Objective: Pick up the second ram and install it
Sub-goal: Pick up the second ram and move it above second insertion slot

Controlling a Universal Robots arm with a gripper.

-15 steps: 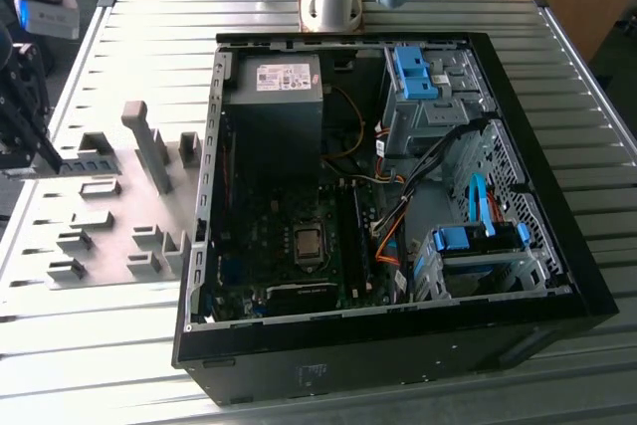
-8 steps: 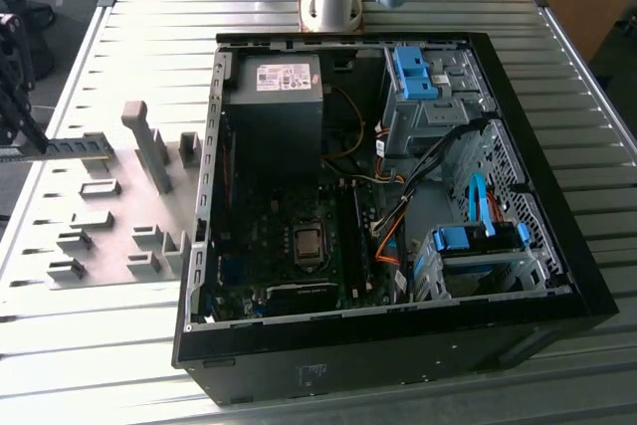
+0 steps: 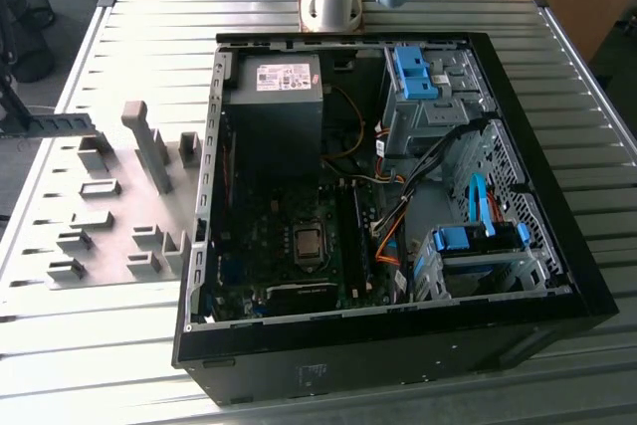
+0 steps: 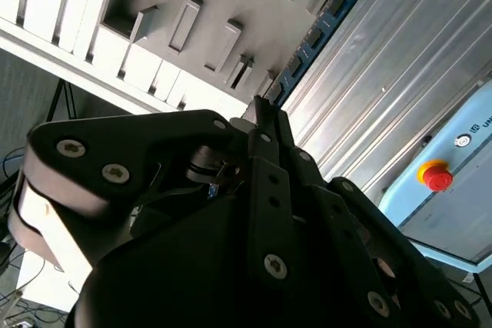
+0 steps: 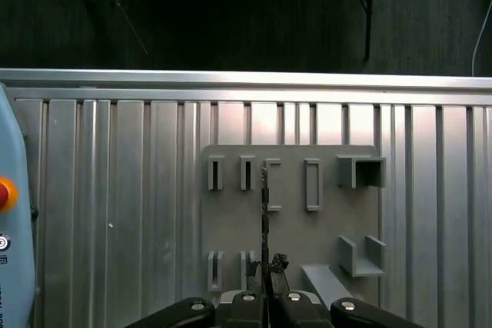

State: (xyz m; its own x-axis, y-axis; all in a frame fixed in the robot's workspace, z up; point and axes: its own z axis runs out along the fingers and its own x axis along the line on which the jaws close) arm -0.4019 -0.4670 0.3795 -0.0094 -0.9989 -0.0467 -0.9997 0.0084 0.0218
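subject: the second ram (image 4: 319, 28) and its hold.

the gripper (image 4: 265, 117) was clamped narrow on the second ram, with the fingers pressed against the board's flat faces. in the second wrist view the blue-green strip ran out well past the fingertips, with a row of dark chips visible along it. in the first wrist view the board showed edge-on as a thin dark line. this indicated that it was held square and not twisted. judgement: a pinch on the faces leaves the board's long edges free, which seating it in a slot would need.

location: the board hung over the grey fixture plate (image 5: 296, 232), which lay on the ribbed metal table (image 5: 115, 213). it appeared to be apart from the plate and touching none of the narrow pockets. a red stop button (image 4: 437, 176) sat at the table's side, well apart from the board.

destination: in the exterior view the open computer case (image 3: 582, 281) lay on its side with the motherboard facing up. this gives access from above. the long black slot rails (image 3: 354, 236) ran just beside the cpu socket (image 3: 309, 244). whether either rail was occupied could not be told. the fixture plate lay on the exterior view's left of the case.

status, as judged: the board was in hand but not yet installed.
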